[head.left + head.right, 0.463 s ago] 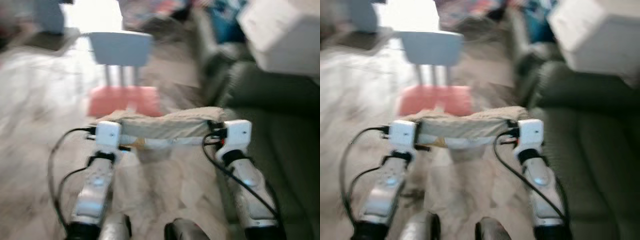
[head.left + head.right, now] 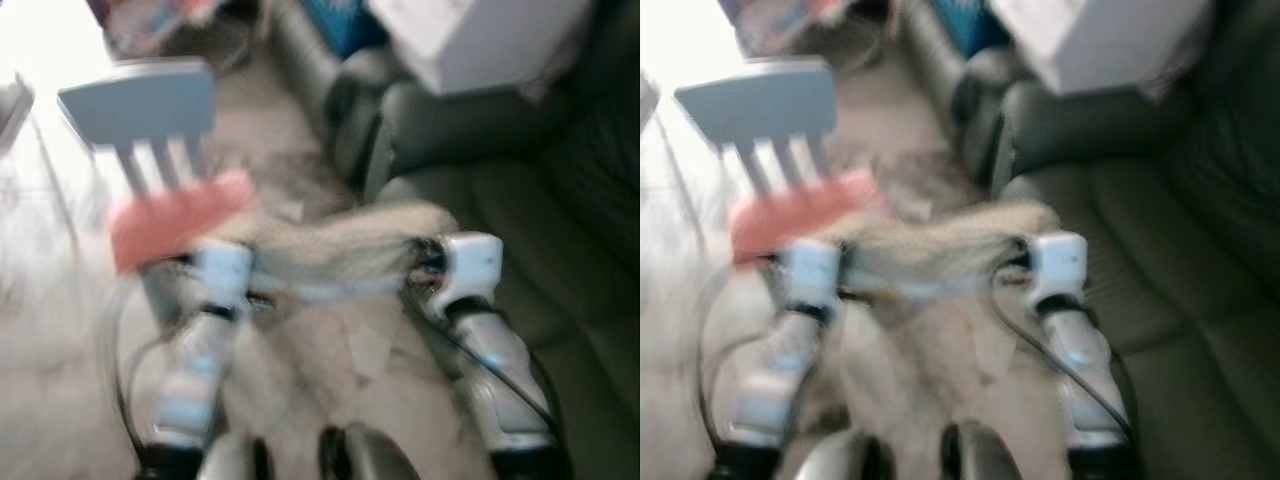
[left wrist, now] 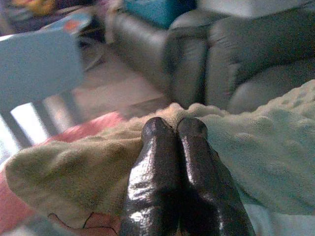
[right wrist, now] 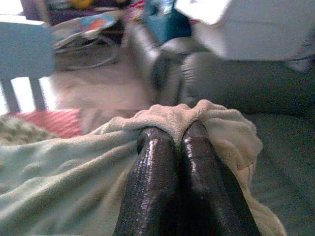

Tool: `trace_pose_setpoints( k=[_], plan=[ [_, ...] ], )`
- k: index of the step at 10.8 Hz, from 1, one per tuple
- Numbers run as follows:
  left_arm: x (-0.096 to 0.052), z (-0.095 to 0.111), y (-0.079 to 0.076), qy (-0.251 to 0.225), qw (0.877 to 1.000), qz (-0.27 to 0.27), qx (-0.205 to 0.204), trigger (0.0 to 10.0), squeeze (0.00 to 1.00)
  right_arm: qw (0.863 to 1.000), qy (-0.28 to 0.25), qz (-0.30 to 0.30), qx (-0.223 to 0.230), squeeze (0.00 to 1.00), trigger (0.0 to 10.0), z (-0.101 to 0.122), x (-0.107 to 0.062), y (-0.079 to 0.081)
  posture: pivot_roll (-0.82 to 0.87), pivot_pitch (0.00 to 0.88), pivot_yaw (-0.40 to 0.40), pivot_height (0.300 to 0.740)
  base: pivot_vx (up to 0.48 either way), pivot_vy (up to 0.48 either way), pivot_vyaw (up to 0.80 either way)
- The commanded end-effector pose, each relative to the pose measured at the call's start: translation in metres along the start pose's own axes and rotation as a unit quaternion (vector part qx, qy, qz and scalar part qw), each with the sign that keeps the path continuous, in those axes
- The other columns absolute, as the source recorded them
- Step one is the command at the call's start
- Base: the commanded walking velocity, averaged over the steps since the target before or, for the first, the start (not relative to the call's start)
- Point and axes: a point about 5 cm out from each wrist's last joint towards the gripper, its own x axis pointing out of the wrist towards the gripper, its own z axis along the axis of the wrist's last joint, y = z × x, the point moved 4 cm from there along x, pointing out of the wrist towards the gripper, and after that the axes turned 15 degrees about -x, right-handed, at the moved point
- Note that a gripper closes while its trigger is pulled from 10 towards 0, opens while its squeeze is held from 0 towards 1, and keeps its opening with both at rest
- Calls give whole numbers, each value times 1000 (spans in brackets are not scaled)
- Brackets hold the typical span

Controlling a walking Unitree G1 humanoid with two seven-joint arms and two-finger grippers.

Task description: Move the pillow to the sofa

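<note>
Between your two arms, the pillow (image 2: 335, 250) hung stretched above the floor (image 2: 50, 300), just beside the dark sofa (image 2: 1120, 260) on your right. The left gripper (image 3: 174, 129) was clenched on one edge of the pillow; the right gripper (image 4: 174, 135) was clenched on the opposite edge (fabric bunched between its fingers). A chair (image 2: 150, 120) with a red seat stood just beyond the pillow. A white box (image 2: 480, 40) rested on the sofa's arm. The head views were blurred.

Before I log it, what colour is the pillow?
Beige to cream pillow, fuzzy; right wrist view shows it best.
</note>
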Motion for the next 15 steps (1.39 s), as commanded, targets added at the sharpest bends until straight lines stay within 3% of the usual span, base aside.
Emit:
trace_pose_setpoints(
  k=[1, 6, 8, 15],
  plan=[
    [0, 4, 0, -8, 1000, -10, 9, 10000, 0, 1000, -17, 9, 3, 0, 10000, 9, 2, 6, -72, 134, -56, 740, 0, 480, -800],
    [-6, 8, -10, -25, 999, -45, 15, 10000, 0, 1000, -17, 9, 1, 0, 10000, 8, 2, 9, -73, 132, -48, 740, 0, 75, -800],
    [-7, 6, -16, -19, 998, -59, -6, 10000, 0, 1000, -19, 6, 1, 0, 10000, 9, 2, 8, -75, 133, -47, 740, 0, 0, -800],
    [-7, 4, -16, -9, 997, -73, -19, 10000, 0, 1000, -22, 3, 2, 0, 10000, 10, 3, 8, -80, 140, -35, 740, 0, 0, -800]
  ],
)
